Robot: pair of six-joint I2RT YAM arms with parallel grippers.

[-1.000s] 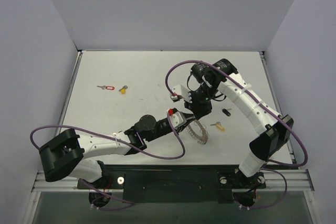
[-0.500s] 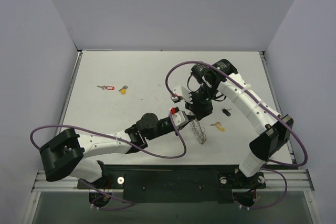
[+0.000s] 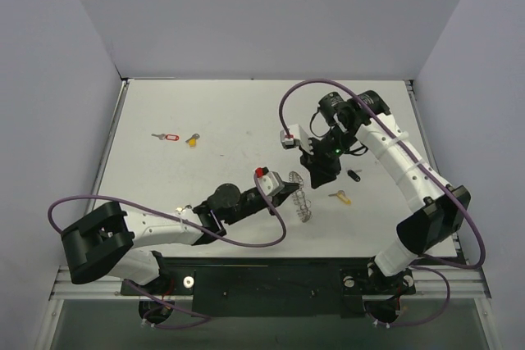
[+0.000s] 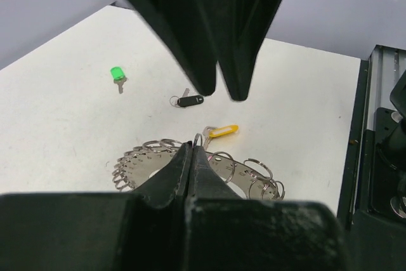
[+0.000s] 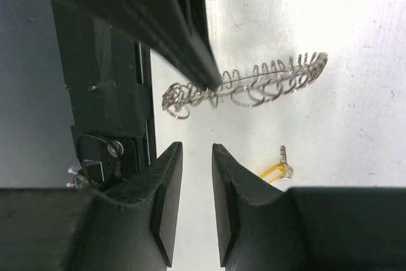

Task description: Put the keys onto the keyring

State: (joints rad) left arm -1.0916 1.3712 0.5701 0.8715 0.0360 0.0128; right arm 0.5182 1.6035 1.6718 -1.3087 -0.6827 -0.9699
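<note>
The keyring (image 3: pixel 304 200) stands on edge at mid-table, a silvery plate fringed with small wire loops (image 4: pixel 257 168). My left gripper (image 3: pixel 289 188) is shut on its near rim, jaws pressed together (image 4: pixel 192 148). My right gripper (image 3: pixel 318 176) hangs just above and behind the ring, open with nothing between its fingers (image 5: pixel 195 150); the ring (image 5: pixel 254 84) shows edge-on beyond them. A yellow-tagged key (image 3: pixel 341 197) (image 4: pixel 222 131) (image 5: pixel 276 172) and a black key (image 3: pixel 354 175) (image 4: pixel 190 101) lie right of the ring. A green key (image 4: pixel 117 73) lies farther off.
A red-tagged key (image 3: pixel 168 137) and an orange-yellow key (image 3: pixel 192 141) lie far left on the white table (image 3: pixel 238 120). Purple cables loop from both arms. Grey walls close in three sides; a black rail (image 4: pixel 380 131) runs along the table's near edge.
The ring has gone from lying nearly flat to standing on edge. My left gripper has closed on it. My right gripper has opened, let go and pulled back to the right.
</note>
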